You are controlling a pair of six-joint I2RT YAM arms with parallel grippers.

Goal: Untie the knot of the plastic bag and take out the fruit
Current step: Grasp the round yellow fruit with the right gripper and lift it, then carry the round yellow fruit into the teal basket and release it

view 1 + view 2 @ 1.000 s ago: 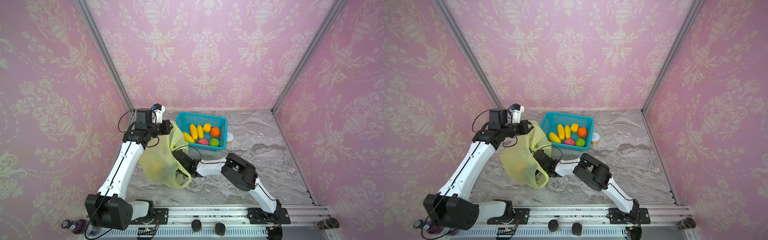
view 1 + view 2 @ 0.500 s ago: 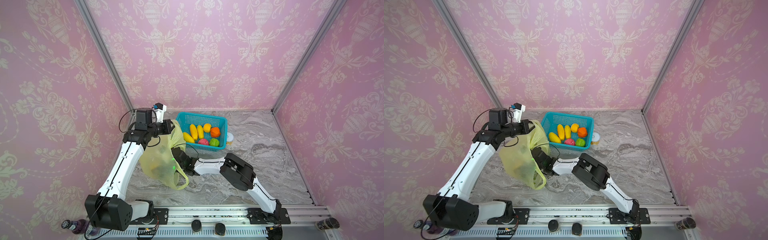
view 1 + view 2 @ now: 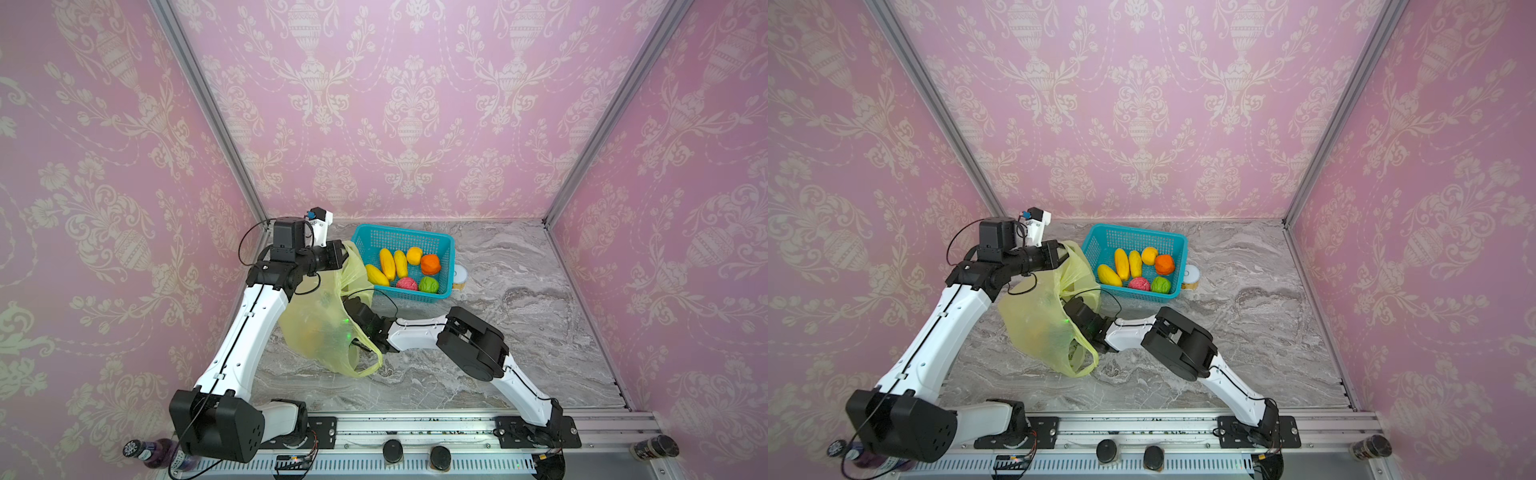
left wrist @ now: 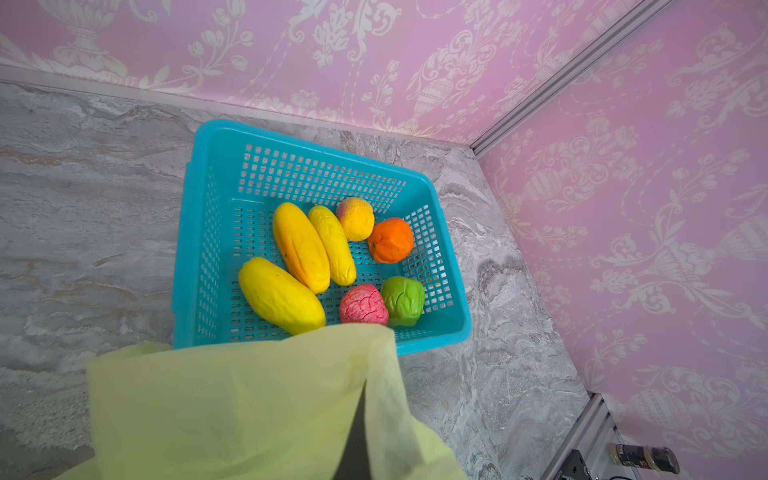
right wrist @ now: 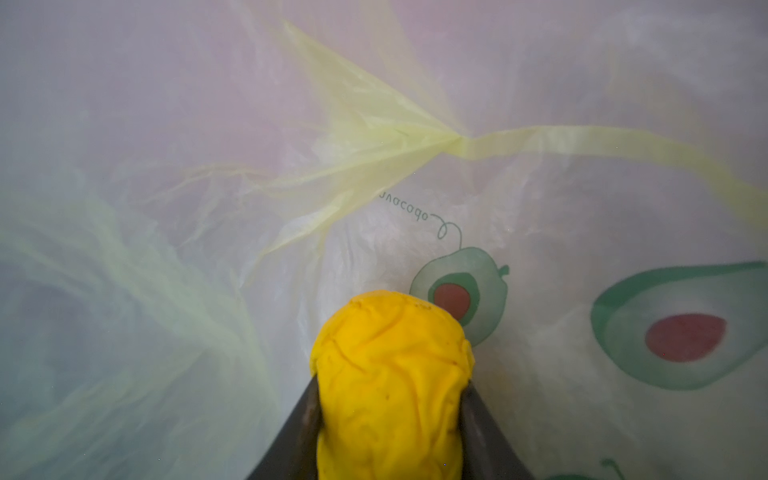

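Where the right gripper point(image 5: 392, 382) sat: inside the plastic bag point(image 3: 316, 320), jaws clenched on both sides of a yellow fruit point(image 5: 386, 332).
Yellow fruit's axis: long axis ran straight out from between the jaws, free end pointing at the bag's avocado-printed wall.
Front rail point(image 3: 415, 428): lay along the near table edge, with a purple bottle point(image 3: 153, 451) at its left end and a dark bottle point(image 3: 654, 446) at its right.
Handle loop point(image 3: 368, 365): lay loose and untied on the marble table point(image 3: 540, 332), at the bag's near end.
Plastic bag's lie: in both top views it hung slack, long axis sloping from its raised far end down to the table; the mouth faced right, where the right arm entered.
Left gripper point(image 3: 337, 261): clamped shut on the bag's top edge, held above the table just left of the teal basket point(image 3: 401, 229).
Open room: the bag was close to the left wall, and the table's right half was bare up to the right wall.
Teal basket's place: beyond the bag, near the back wall with a bare strip of table between.
Three long yellow fruits point(image 3: 386, 264): lay in the basket, long axes near-to-far, slightly fanned.
Round fruits: yellow-orange fruit point(image 3: 414, 254), orange fruit point(image 3: 430, 264), pink-red fruit point(image 3: 406, 284) and green fruit point(image 3: 428, 284) lay in the basket's right part.
Can point(image 3: 459, 276): stood just beside the basket's right wall.
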